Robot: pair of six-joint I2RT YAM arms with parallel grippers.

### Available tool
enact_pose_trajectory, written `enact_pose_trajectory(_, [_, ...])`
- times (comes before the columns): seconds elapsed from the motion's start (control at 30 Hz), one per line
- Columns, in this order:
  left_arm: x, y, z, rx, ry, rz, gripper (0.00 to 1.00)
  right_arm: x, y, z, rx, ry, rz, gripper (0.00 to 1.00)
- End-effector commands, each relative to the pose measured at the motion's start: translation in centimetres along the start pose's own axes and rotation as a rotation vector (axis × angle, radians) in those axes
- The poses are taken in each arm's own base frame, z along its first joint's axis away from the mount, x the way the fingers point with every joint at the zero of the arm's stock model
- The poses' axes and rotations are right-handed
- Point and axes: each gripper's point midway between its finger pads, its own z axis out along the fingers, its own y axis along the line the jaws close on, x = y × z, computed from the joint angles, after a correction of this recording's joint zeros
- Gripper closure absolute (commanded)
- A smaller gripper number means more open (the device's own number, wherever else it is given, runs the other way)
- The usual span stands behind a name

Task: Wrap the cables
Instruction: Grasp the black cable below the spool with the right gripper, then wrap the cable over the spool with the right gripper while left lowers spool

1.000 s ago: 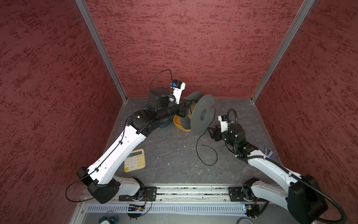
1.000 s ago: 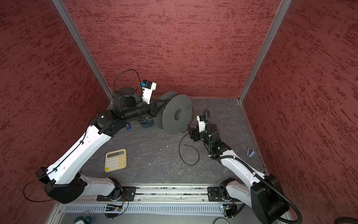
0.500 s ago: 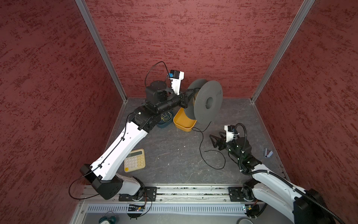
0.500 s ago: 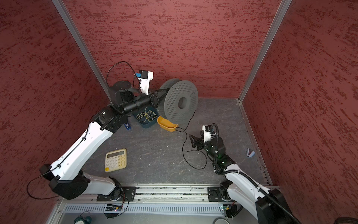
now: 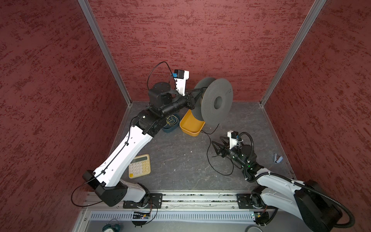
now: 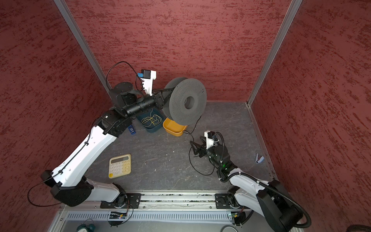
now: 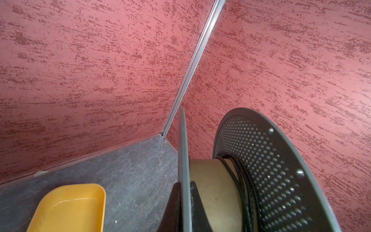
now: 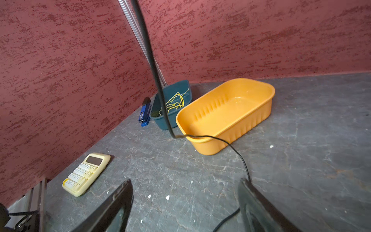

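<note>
left gripper [image 7: 185, 192]: pinching spool [image 5: 220, 88] flange, 12 o'clock | right gripper [image 8: 184, 200]: spread, empty, 4 o'clock | cable [image 8: 153, 66]: few turns on spool, slack touching yellow tray [image 5: 190, 131] rim, then looping on worktop [image 5: 180, 160] | risk: unguided slack may snag rim, drag tray, loosen turns.

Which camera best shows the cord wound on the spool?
Left wrist view: the cord turns sit plainly on the spool core. Both top views show only its loose tail; the right wrist view, a strand by the yellow tray.
</note>
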Motion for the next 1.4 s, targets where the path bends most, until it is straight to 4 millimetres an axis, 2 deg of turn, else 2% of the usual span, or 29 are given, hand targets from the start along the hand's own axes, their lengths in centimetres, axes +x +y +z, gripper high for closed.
enact_pose_trajectory(0.0, [-3.7, -2.0, -1.4, 0.067, -0.128, 0.014, 1.0, -4.6, 1.6, 0.9, -0.056, -0.179, -0.042, 0.2])
enact_pose_trajectory(0.2, [-3.6, -2.0, -1.6, 0.07, -0.127, 0.004, 1.0, -5.7, 1.7, 3.9, -0.086, -0.223, -0.039, 0.24])
enact_pose_trajectory(0.27, [-3.5, -1.9, -1.7, 0.069, -0.127, 0.002, 1.0, -5.8, 1.6, 4.8, -0.093, -0.231, -0.027, 0.29])
enact_pose_trajectory(0.3, [-3.6, -1.9, -1.7, 0.067, -0.129, 0.002, 1.0, -6.0, 1.6, 5.1, -0.095, -0.238, -0.021, 0.37])
enact_pose_trajectory(0.33, [-3.5, -1.8, -1.8, 0.063, -0.13, 0.002, 1.0, -5.5, 1.3, 5.7, -0.089, -0.223, -0.008, 0.5])
enact_pose_trajectory(0.43, [-3.3, -1.0, -1.8, 0.031, -0.132, 0.0, 1.0, -4.9, 1.0, 6.7, -0.085, -0.195, 0.023, 0.81])
enact_pose_trajectory(0.53, [-3.1, 0.6, -1.7, -0.041, -0.123, -0.012, 1.0, -3.8, 0.1, 7.8, -0.014, -0.135, 0.045, 1.0])
enact_pose_trajectory(0.8, [-2.2, 5.6, -1.9, -0.309, -0.161, 0.001, 1.0, 1.2, -0.3, 9.4, 0.123, 0.109, 0.018, 1.0])
enact_pose_trajectory(1.0, [-0.6, 8.4, -1.0, -0.52, -0.126, 0.071, 1.0, 4.9, 2.6, 9.5, 0.165, 0.259, -0.176, 1.0])
enact_pose_trajectory(1.13, [0.9, 9.9, 0.1, -0.641, -0.094, 0.16, 1.0, 5.4, 5.8, 9.4, 0.158, 0.279, -0.292, 1.0])
enact_pose_trajectory(1.27, [3.2, 11.5, 0.9, -0.773, -0.035, 0.277, 1.0, 4.5, 8.4, 8.7, 0.194, 0.256, -0.407, 1.0])
enact_pose_trajectory(1.37, [4.9, 12.3, 1.4, -0.871, 0.032, 0.405, 1.0, 3.0, 9.1, 8.1, 0.238, 0.254, -0.434, 1.0])
